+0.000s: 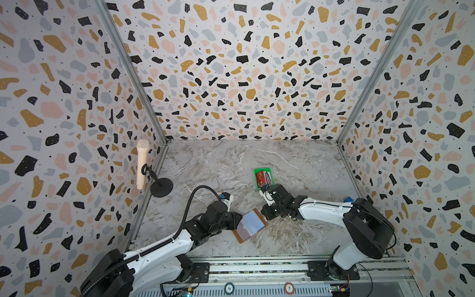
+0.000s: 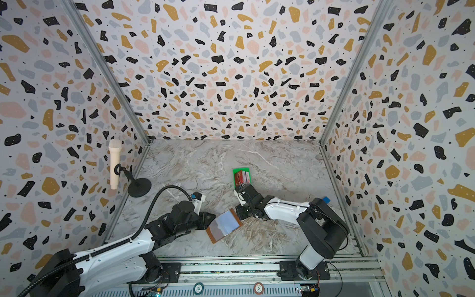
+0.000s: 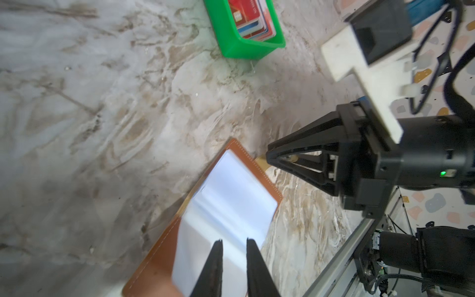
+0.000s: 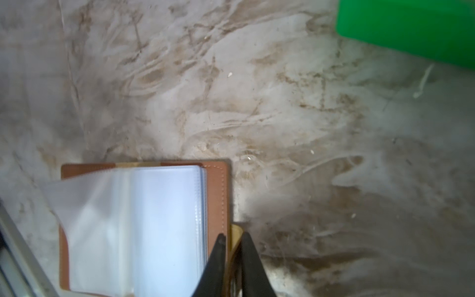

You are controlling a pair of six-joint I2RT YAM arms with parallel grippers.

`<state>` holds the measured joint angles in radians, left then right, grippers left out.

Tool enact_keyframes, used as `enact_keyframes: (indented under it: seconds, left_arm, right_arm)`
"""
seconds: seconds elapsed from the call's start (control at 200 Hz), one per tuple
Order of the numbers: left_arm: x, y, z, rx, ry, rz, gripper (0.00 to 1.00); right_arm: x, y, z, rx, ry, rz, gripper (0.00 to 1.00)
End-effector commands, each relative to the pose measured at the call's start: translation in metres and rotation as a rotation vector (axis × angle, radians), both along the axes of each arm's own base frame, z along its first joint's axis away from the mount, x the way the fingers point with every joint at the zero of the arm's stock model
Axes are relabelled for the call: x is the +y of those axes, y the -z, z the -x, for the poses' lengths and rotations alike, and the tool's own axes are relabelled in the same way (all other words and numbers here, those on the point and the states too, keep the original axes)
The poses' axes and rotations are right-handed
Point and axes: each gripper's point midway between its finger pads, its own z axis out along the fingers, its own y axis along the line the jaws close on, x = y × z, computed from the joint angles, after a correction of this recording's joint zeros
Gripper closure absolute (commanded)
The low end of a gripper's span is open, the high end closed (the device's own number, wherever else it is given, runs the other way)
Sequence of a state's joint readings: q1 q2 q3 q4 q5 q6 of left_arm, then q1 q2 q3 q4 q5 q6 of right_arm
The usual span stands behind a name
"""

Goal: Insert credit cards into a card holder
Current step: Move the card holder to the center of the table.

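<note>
Card holder [image 1: 250, 225], tan outside, bluish-grey inside

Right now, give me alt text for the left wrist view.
Open tan card holder with clear sleeves on the marble table; the right gripper pinches its tab, left gripper poised over the sleeves. A green tray holds the credit cards.

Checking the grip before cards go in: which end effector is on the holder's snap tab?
The right end effector, closed on the tan tab; the left end effector is at the clear sleeves.
</note>
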<state>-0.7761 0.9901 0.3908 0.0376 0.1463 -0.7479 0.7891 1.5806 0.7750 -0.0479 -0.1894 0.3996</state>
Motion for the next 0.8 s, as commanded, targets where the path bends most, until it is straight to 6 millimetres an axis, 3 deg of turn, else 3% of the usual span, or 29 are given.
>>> enact_keyframes:
  seconds: [0.0,0.12,0.4,0.796]
  left_arm:
    - [-0.013,-0.012,0.001,-0.023,0.032,0.015,0.79]
    - [-0.031,0.008,0.011,0.021,0.084,-0.006,0.82]
    - [-0.025,0.047,0.011,0.065,0.068,-0.079,0.89]
    - [-0.023,0.059,-0.002,0.066,0.047,-0.105,0.91]
  right_arm:
    - [-0.009,-0.007,-0.004,-0.03,0.066,-0.017,1.0]
    - [-0.018,-0.015,-0.004,-0.047,0.147,-0.05,1.0]
    - [-0.047,-0.029,0.003,-0.072,0.341,-0.15,1.0]
    - [-0.064,-0.031,0.009,-0.078,0.487,-0.235,1.0]
